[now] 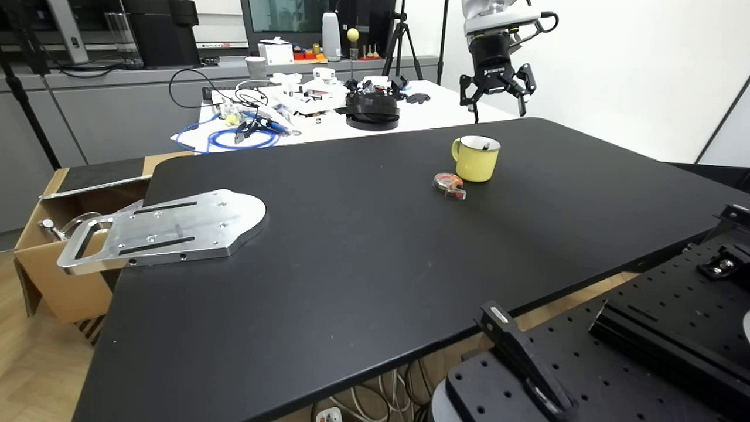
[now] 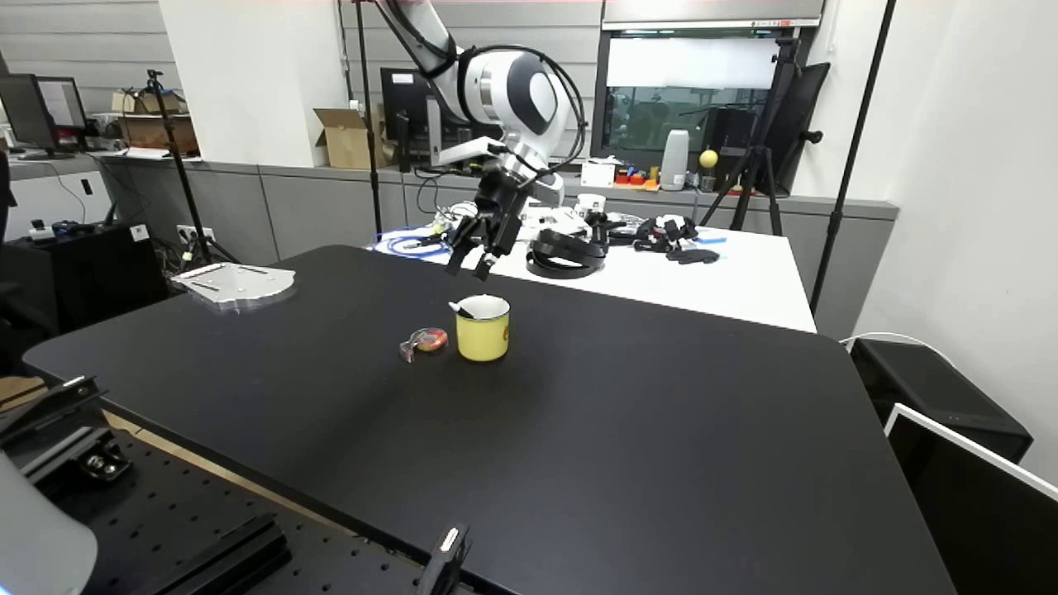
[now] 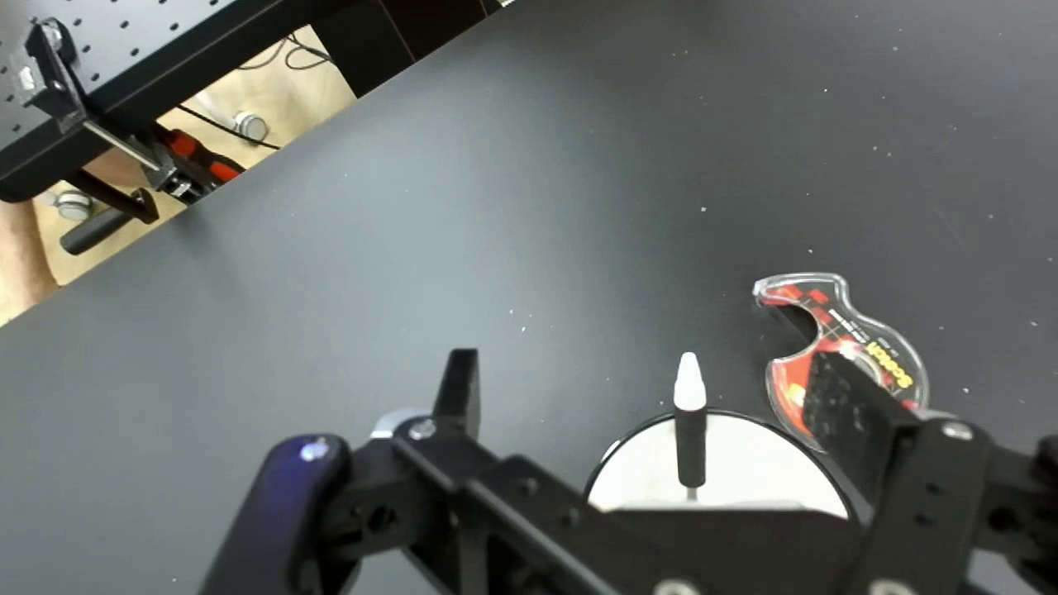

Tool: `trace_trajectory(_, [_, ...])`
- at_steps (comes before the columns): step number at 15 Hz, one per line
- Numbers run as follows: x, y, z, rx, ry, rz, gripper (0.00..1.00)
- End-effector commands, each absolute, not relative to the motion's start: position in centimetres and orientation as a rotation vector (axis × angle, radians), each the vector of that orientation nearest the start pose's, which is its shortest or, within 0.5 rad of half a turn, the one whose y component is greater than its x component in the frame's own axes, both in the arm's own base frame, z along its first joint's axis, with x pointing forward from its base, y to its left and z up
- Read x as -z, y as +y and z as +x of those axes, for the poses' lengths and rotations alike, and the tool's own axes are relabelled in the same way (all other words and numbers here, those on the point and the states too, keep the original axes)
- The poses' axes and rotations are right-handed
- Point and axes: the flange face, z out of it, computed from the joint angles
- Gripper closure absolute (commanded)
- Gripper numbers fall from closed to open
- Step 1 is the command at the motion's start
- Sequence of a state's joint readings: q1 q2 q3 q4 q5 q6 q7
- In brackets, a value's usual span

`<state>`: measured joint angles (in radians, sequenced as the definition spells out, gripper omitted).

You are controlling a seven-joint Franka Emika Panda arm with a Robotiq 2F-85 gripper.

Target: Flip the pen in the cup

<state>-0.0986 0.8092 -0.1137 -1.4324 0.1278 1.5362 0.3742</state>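
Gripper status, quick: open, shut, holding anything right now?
Gripper: open, holding nothing; the pen is in the yellow mug, sticking out.

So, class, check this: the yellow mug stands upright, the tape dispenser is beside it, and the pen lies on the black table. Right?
Wrong about the pen: it is in the yellow mug, poking past its rim, as the wrist view shows. The mug is upright, the tape dispenser beside it.

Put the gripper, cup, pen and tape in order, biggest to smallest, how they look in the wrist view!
1. Gripper, looking huge partly because it's so close
2. Cup, widest after that, though partly hidden
3. Tape, also partly covered
4. Pen, the thinnest
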Motion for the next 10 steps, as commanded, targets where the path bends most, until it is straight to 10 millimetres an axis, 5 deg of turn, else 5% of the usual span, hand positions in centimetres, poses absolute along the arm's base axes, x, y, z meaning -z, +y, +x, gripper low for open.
trace_trajectory(1, [-16.8, -11.9, 62.5, -1.054, 0.911, -2.781, 0.0])
trace_trajectory(10, [-14.9, -11.4, 61.7, -1.011, 0.912, -2.737, 0.0])
